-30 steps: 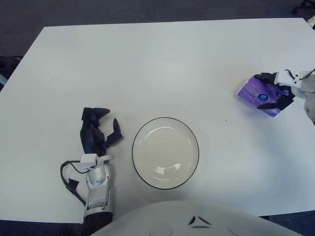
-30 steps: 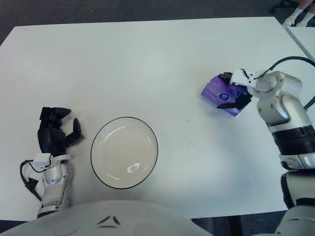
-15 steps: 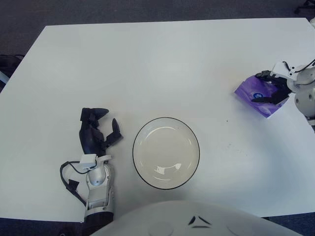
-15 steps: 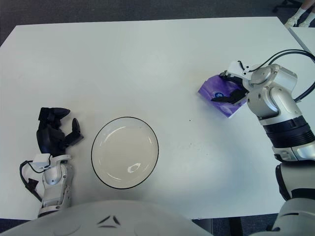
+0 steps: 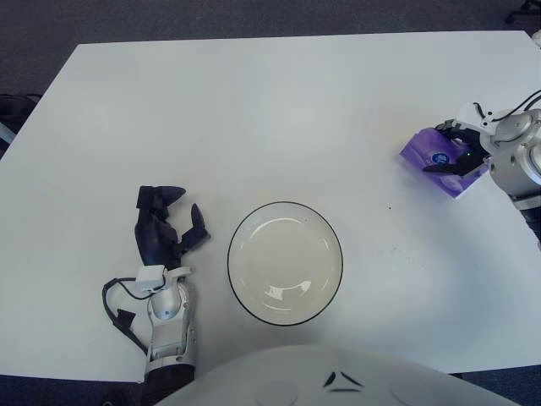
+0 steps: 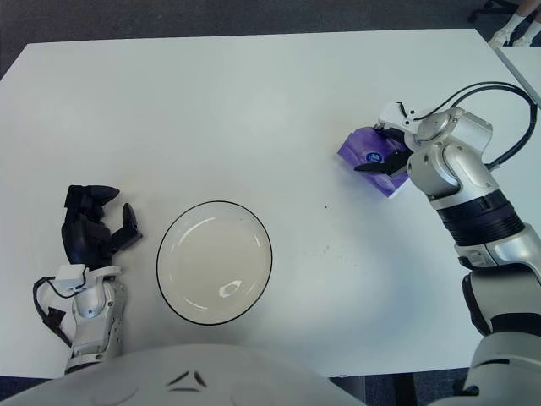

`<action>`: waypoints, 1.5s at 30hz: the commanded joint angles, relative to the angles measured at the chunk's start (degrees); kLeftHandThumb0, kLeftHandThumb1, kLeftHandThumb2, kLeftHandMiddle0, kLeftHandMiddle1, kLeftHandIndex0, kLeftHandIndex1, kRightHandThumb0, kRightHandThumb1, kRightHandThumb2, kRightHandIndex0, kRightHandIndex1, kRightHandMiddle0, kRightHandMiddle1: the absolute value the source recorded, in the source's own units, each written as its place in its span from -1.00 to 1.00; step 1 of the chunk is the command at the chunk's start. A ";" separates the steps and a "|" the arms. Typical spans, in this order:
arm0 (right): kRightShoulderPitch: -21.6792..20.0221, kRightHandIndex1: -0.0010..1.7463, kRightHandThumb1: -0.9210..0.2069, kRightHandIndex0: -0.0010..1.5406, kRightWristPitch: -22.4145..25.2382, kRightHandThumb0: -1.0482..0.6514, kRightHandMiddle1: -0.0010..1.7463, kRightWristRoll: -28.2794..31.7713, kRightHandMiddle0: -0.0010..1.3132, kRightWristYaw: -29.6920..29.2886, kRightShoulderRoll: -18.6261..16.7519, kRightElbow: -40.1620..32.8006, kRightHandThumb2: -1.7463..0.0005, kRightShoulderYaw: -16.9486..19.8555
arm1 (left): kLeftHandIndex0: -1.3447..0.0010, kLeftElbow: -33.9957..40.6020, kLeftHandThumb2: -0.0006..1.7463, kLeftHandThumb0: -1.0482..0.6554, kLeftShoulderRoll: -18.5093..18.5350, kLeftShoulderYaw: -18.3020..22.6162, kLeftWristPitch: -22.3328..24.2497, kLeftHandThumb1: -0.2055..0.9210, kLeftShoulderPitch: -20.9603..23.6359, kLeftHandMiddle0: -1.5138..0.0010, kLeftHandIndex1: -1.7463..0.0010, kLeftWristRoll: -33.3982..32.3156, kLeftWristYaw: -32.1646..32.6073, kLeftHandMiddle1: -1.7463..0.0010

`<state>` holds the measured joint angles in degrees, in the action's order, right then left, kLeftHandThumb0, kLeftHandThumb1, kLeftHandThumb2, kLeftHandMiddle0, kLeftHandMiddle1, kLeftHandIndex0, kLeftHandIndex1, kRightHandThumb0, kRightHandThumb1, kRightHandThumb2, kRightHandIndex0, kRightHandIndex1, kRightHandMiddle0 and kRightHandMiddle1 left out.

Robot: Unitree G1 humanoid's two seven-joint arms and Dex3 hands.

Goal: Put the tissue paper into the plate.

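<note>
Right hand (image 6: 387,152) open over the purple tissue pack (image 6: 365,152) at the table's (image 5: 254,110) right side; over the last second pack and hand shifted a little left toward the plate (image 5: 285,263), but the carry hasn't started. Pack well apart from the plate, which is empty near the front edge. Left hand (image 5: 161,228) parked left of the plate, fingers loosely curled, holding nothing

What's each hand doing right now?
Left hand: open, idle on the table left of the plate, holding nothing.
Right hand: open over the tissue pack, at the table's right side.
</note>
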<state>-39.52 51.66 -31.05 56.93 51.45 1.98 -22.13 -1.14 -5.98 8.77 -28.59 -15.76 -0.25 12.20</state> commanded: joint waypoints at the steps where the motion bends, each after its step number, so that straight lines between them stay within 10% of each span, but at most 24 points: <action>1: 2.26 -1.00 -0.01 -1.00 -0.35 -0.60 -1.00 1.40 -1.00 0.46 -1.88 2.60 0.09 -1.65 | 0.38 -6.58 0.47 0.22 -0.99 0.30 0.96 -0.07 -4.76 0.15 -1.00 0.34 0.18 -0.85; 36: 11.21 -1.00 -0.05 -1.00 -5.95 -0.49 -1.00 7.88 -1.00 -14.42 -11.94 19.19 0.06 7.24 | 0.38 -2.55 0.49 0.22 -1.36 1.46 3.70 -0.09 -7.12 0.14 -1.00 -0.11 0.60 -0.86; 40: 12.63 -0.21 0.11 -1.00 -4.86 -0.21 -0.89 9.90 -1.00 -18.71 -14.38 18.81 -0.21 11.80 | 0.38 -2.43 0.49 0.22 -1.39 1.55 3.80 -0.08 -7.22 0.14 -1.00 -0.35 0.51 -0.86; 42: 12.90 0.48 0.18 -1.00 -4.76 -0.12 -0.58 10.33 -1.00 -19.69 -14.96 18.75 -0.32 12.86 | 0.37 -2.36 0.49 0.22 -1.41 1.57 3.86 -0.08 -7.26 0.14 -1.00 -0.39 0.48 -0.85; 45: 12.74 0.83 0.03 -0.52 -8.09 0.46 0.19 10.85 -1.00 -20.93 -15.60 22.04 -0.37 13.95 | 0.37 -2.43 0.49 0.22 -1.29 1.73 3.92 -0.09 -7.14 0.15 -1.00 -0.38 0.47 -0.85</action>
<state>-33.43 44.05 -25.15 34.32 39.95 17.31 -7.38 1.34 -6.87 9.67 -27.41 -18.67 -1.06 12.29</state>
